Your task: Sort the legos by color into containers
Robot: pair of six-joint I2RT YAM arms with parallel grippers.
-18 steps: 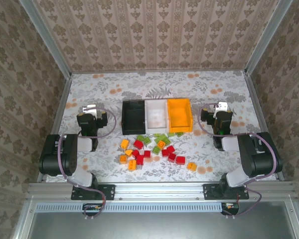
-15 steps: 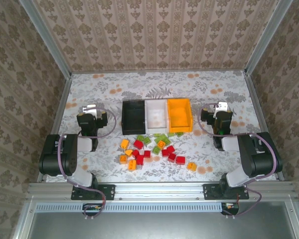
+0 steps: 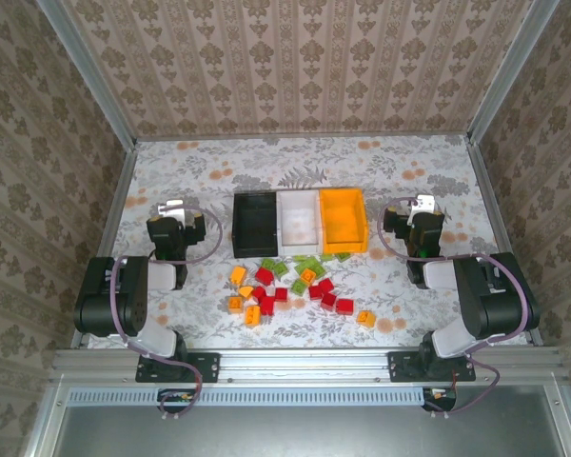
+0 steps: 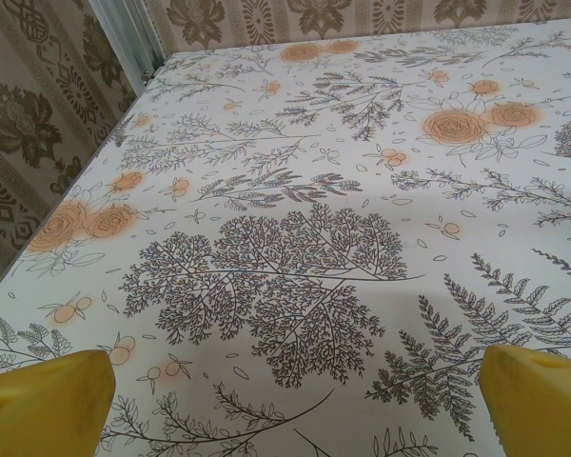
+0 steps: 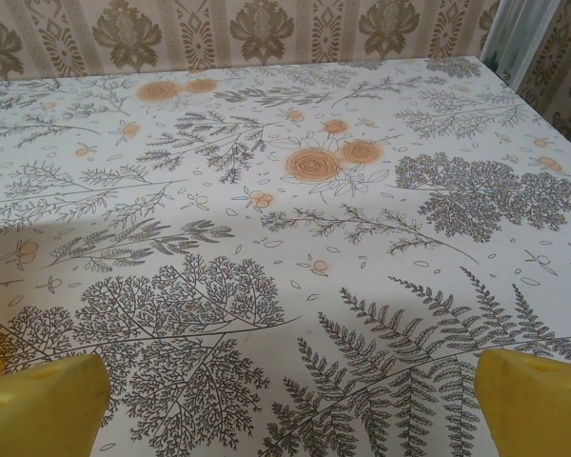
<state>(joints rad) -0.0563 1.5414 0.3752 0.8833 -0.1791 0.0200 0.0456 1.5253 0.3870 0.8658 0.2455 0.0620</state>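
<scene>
Plastic legos (image 3: 285,286): likely light, stiff, slick; pinch across flat sides.
Left pincer (image 4: 293,405): spread apart, empty.
Right pincer (image 5: 290,405): spread apart, empty.

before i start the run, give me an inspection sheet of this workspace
surface: floral-print table, flat
job's things: black bin, white bin and orange bin in a row, all look empty; legos in red, green and orange-yellow lie loose in front of them
clutter: nothing seen
grippers: left gripper and right gripper open, holding nothing
cables: left cable loop and right cable loop lie apart from the legos
surroundings: wallpapered walls, metal rail at the near edge
</scene>
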